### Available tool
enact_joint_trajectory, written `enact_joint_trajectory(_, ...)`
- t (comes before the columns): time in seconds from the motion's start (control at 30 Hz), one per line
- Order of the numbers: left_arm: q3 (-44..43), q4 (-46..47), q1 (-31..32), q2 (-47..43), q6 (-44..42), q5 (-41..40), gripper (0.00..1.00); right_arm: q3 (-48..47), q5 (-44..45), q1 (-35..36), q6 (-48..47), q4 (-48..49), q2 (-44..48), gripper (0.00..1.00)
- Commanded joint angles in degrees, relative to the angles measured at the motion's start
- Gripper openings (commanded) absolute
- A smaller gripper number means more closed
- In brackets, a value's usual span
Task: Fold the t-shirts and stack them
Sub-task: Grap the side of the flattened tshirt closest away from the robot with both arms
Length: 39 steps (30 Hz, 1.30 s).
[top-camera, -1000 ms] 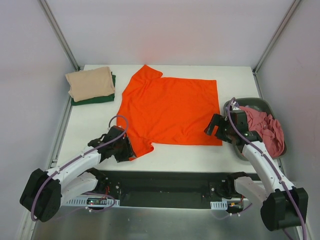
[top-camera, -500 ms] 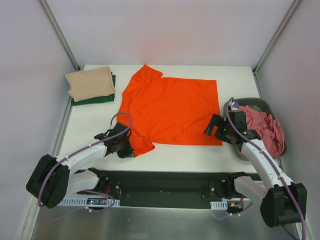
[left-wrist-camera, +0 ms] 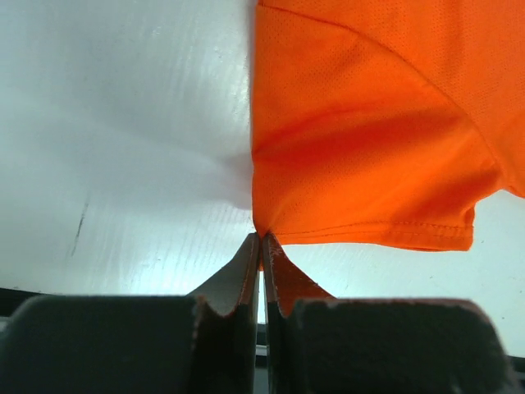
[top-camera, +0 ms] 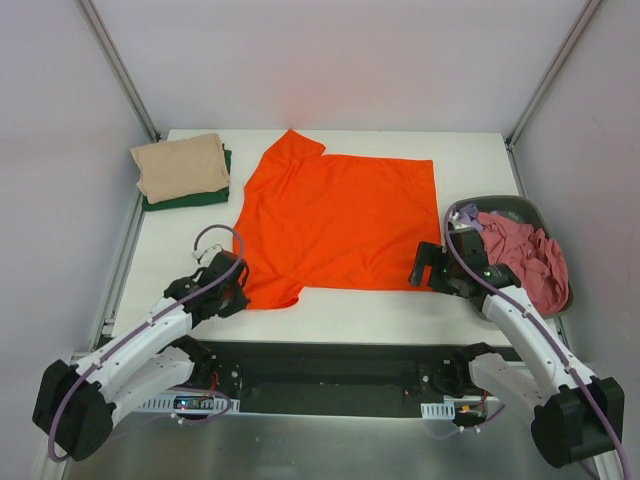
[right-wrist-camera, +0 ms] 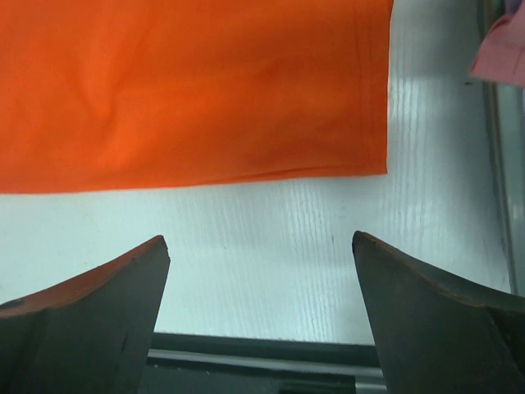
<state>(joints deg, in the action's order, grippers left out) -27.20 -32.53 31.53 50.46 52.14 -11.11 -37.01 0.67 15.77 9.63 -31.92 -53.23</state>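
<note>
The bright orange t-shirt (top-camera: pixel 340 215) lies spread flat in the middle of the white table (top-camera: pixel 340 308), collar to the left. My left gripper (top-camera: pixel 238 290) is shut on the corner of its near sleeve (left-wrist-camera: pixel 361 189); in the left wrist view the fingertips (left-wrist-camera: pixel 251 254) pinch orange cloth where the hem meets the side. My right gripper (top-camera: pixel 425 265) stands wide open over bare table just short of the shirt's near right corner (right-wrist-camera: pixel 373 160), with nothing between its fingers (right-wrist-camera: pixel 123 279). A folded beige t-shirt (top-camera: pixel 180 165) rests on a folded dark green one (top-camera: pixel 195 199) at the far left.
A dark grey oval basket (top-camera: pixel 512 206) sits at the right edge of the table, holding a crumpled dusty pink shirt (top-camera: pixel 528 258) and a bit of lilac cloth (top-camera: pixel 470 222). The table's black front rail (top-camera: pixel 330 365) runs between the arm bases.
My left gripper has shut on the orange sleeve corner, and its arm has drawn back to the left. The right gripper has dropped slightly toward the near edge, still open.
</note>
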Motion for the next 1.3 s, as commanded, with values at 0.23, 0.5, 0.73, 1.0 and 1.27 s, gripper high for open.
enact_joint_trajectory(0.23,-0.5,-17.3,0.2,-11.4,9.3,-8.5,0.0,1.9,11.3,5.5,9.7,-7.5,4.3,0.96)
enact_joint_trajectory(0.5,0.4,-20.6,0.2,-23.0,13.6,-9.7,0.0,3.9,7.0,6.7,11.1,-7.5,1.6,0.96)
enact_joint_trajectory(0.73,0.3,-20.6,0.2,-22.3,13.6,-10.2,0.0,4.8,5.8,8.9,12.7,-4.0,-4.2,0.88)
enact_joint_trajectory(1.0,0.5,-19.8,0.2,-21.6,12.6,-10.5,0.0,4.9,6.2,9.3,13.0,0.6,-10.9,0.56)
enact_joint_trajectory(1.27,0.9,-19.1,0.2,-23.4,12.1,-10.6,0.0,6.3,5.4,9.6,14.6,1.3,-12.0,0.5)
